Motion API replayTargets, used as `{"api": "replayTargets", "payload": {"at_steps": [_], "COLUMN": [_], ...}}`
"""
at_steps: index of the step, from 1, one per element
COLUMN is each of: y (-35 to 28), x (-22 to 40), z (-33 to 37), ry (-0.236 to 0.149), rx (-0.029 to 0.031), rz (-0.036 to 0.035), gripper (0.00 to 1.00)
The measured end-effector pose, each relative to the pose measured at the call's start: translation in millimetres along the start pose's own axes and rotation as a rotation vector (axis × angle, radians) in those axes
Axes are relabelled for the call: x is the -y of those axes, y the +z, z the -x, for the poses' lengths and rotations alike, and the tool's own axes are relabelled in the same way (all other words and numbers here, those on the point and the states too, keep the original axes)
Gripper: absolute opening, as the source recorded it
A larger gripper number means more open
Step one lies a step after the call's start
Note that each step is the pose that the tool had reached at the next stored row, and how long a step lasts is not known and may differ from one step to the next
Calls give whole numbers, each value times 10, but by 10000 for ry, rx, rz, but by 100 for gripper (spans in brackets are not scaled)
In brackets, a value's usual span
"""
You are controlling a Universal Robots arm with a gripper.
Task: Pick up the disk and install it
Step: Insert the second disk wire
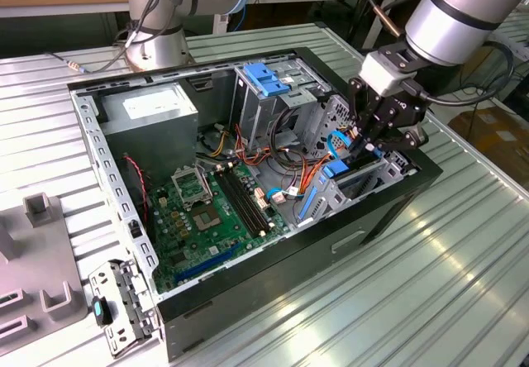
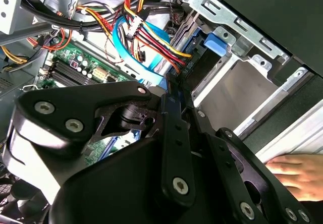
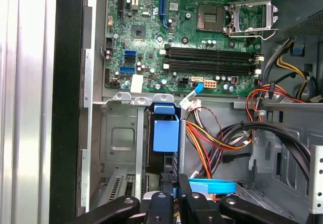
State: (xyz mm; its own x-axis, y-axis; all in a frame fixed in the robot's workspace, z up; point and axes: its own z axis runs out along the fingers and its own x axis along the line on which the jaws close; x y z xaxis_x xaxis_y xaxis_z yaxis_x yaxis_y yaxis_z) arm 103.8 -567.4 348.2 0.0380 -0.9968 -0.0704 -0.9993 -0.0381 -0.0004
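The disk (image 3: pixel 165 134) stands on edge in a slot of the metal drive bay (image 3: pixel 118 138) at the front corner of the open computer case (image 1: pixel 273 284). Its blue end tab faces the motherboard (image 3: pixel 202 37). In the exterior view the disk's blue tab (image 1: pixel 335 169) sits just below my gripper (image 1: pixel 369 146). My gripper (image 3: pixel 175 186) is over the disk's other end, its black fingers (image 3: pixel 165 183) close together on the blue carrier edge. In the second wrist view a finger (image 2: pixel 174 128) reaches down toward the blue tab (image 2: pixel 214 43).
Bundles of red, orange and blue cables (image 3: pixel 222 133) lie right beside the bay. A tall drive cage with a blue latch (image 1: pixel 266 78) and a grey power supply (image 1: pixel 157 111) stand further back. A person's hand (image 2: pixel 292 168) rests outside the case. A grey fixture (image 1: pixel 33 251) and a loose bracket (image 1: pixel 124 301) lie at the exterior view's left.
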Motion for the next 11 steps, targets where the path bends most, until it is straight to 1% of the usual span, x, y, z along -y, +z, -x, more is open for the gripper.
{"api": "replayTargets", "payload": {"at_steps": [8, 11], "y": [55, 91], "x": [0, 0], "z": [-5, -9], "ry": [0, 0], "rx": [4, 10], "rz": [0, 0], "gripper": [16, 16]}}
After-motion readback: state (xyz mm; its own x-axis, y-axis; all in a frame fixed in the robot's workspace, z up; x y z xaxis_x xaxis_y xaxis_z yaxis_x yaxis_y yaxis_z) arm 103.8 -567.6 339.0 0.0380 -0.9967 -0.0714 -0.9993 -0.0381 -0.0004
